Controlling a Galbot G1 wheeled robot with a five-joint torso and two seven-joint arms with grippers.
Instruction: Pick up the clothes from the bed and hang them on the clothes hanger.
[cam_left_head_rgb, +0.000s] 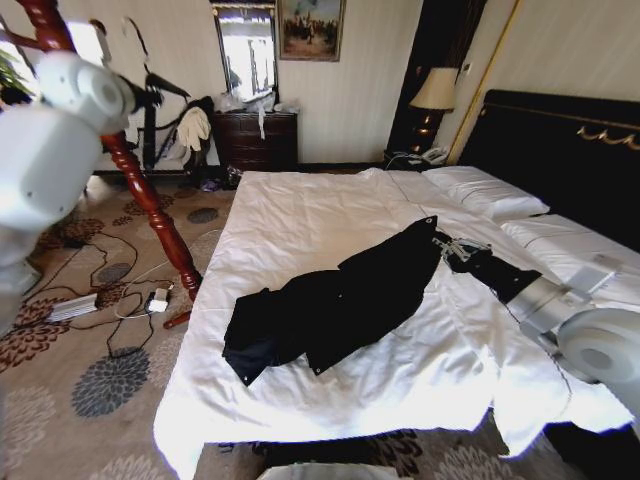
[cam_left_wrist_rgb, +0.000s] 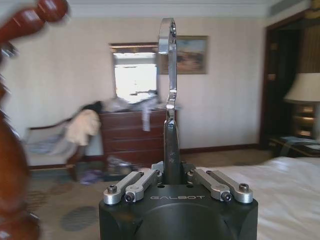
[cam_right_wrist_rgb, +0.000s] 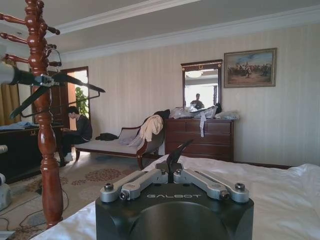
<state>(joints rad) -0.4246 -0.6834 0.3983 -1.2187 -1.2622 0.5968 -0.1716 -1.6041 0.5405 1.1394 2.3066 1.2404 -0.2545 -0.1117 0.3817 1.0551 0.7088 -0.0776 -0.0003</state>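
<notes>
Black cloth is what we're dealing with: the clothes (cam_left_head_rgb: 340, 295) lie spread out flat on the bed (cam_left_head_rgb: 300, 225), roughly dead centre of our head view and trailing toward 8 o'clock, where a sleeve bunches up near the mattress edge. White rumpled sheets all around it, pillows (cam_left_head_rgb: 490, 190) up at 2 o'clock against the black headboard (cam_left_head_rgb: 570, 150).

Our right gripper (cam_left_head_rgb: 458, 250) sits on the bed at about 3 o'clock, right at the collar end of the garment. In the right wrist view its fingers (cam_right_wrist_rgb: 175, 152) look pressed together on a bit of dark cloth, so we'd say it's clamped on the clothes.

Our left gripper (cam_left_wrist_rgb: 172, 172) is raised at 10 o'clock, off the bed and near the red wooden coat stand (cam_left_head_rgb: 150, 195). In the left wrist view its pincer is closed on the black neck of the clothes hanger (cam_left_wrist_rgb: 169, 95), with the silver hook sticking straight out from it. From the right wrist view we can see the hanger's black arms spread beside the stand's post.

A dark dresser (cam_left_head_rgb: 258, 140) stands at the far wall at 12 o'clock.
</notes>
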